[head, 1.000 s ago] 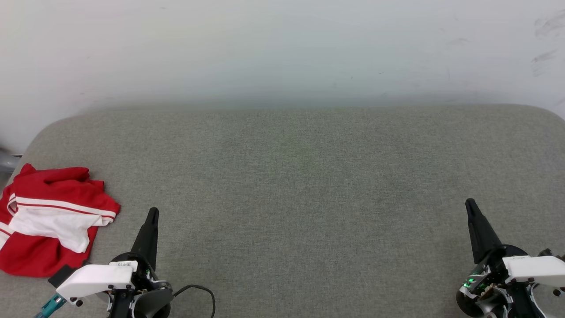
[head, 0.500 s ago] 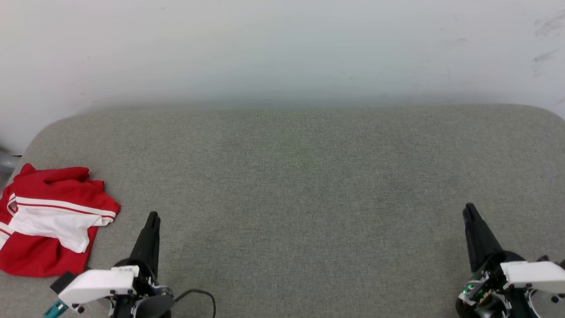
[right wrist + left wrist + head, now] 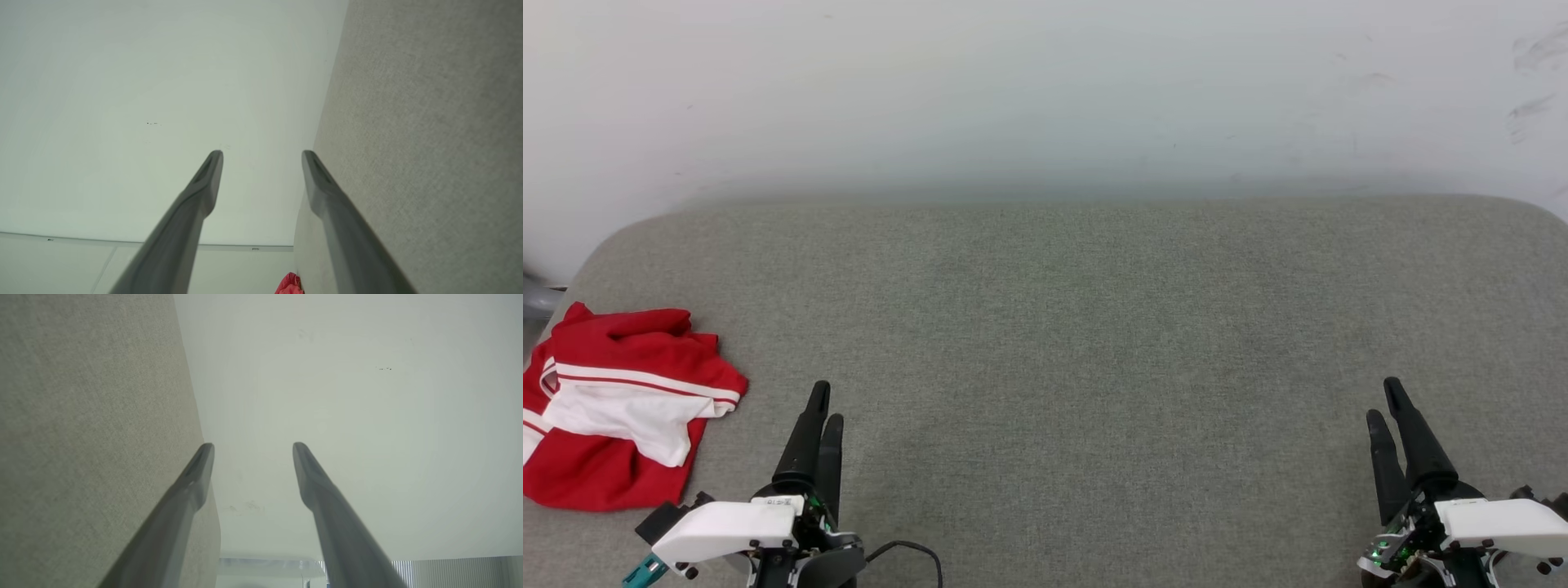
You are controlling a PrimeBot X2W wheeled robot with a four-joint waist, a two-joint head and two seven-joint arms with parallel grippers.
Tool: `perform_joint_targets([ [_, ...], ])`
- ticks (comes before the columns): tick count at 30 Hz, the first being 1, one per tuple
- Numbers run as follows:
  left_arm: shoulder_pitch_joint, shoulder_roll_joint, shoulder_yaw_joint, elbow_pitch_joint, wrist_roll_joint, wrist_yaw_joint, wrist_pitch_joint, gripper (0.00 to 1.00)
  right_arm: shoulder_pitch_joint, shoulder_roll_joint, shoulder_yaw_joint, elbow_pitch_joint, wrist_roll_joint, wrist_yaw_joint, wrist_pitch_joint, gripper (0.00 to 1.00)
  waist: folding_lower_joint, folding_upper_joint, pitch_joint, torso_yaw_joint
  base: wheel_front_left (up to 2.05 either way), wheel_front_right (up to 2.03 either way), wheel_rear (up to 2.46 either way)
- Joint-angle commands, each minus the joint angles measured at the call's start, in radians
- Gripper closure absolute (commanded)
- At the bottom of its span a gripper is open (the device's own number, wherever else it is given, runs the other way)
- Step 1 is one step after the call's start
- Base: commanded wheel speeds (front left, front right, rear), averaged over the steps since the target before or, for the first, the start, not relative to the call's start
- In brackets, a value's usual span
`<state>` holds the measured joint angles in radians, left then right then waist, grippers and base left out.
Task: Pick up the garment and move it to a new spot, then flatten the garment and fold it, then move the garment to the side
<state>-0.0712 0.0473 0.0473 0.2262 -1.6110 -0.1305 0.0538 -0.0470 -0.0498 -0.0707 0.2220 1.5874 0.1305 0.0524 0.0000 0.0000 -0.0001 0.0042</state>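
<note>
Crumpled red-and-white soft-fabric jersey [image 3: 621, 408]: laid left of left gripper [image 3: 827, 402], untouched. Left gripper and right gripper [image 3: 1382, 398] are held parted, empty. Seemingly nothing is done; all steps remain.

A grey fabric-covered table [image 3: 1094, 327] with rounded corners carries a crumpled red-and-white garment [image 3: 621, 408] at its left edge.

Left gripper [image 3: 253, 446] fingers [image 3: 192, 486] apart; grey cushion [image 3: 81, 416] alongside, pale wall [image 3: 347, 396].
</note>
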Motion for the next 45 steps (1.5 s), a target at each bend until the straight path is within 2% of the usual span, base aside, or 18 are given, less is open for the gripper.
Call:
perform_joint_targets([
  [1, -0.012, 0.002, -0.008, -0.027, 0.010, 0.000, -0.010, 0.00, -0.008, -0.002, 0.006, -0.028, -0.014, 0.000, -0.010, 0.00, 0.0000, 0.0000, 0.000, 0.001, 0.00, 0.00, 0.00],
  [9, -0.001, 0.008, -0.024, -0.063, 0.132, 0.000, -0.047, 0.00, 0.003, -0.002, 0.015, -0.062, -0.130, 0.000, -0.046, 0.00, 0.0000, 0.0000, -0.004, 0.004, 0.00, 0.00, 0.00],
  [24, 0.006, 0.005, -0.044, -0.113, 0.522, 0.000, -0.105, 0.00, 0.018, -0.002, 0.000, -0.136, -0.583, 0.000, -0.104, 0.00, 0.0000, 0.0000, -0.007, 0.008, 0.00, 0.00, 0.00],
  [32, 0.007, 0.023, -0.055, -0.125, 0.716, 0.000, -0.133, 0.00, 0.028, -0.002, 0.016, -0.162, -0.827, 0.000, -0.124, 0.00, 0.0000, 0.0000, -0.008, 0.008, 0.00, 0.00, 0.00],
  [41, 0.010, 0.040, -0.067, -0.137, 0.917, 0.000, -0.161, 0.00, 0.038, -0.002, 0.034, -0.177, -1.030, 0.000, -0.123, 0.00, 0.0000, 0.0000, -0.009, 0.012, 0.00, 0.00, 0.00],
  [45, 0.011, 0.046, -0.076, -0.140, 0.971, 0.003, -0.170, 0.00, 0.040, -0.002, 0.033, -0.178, -1.080, 0.000, -0.119, 0.00, 0.0000, 0.0000, -0.010, 0.013, 0.00, 0.00, 0.00],
])
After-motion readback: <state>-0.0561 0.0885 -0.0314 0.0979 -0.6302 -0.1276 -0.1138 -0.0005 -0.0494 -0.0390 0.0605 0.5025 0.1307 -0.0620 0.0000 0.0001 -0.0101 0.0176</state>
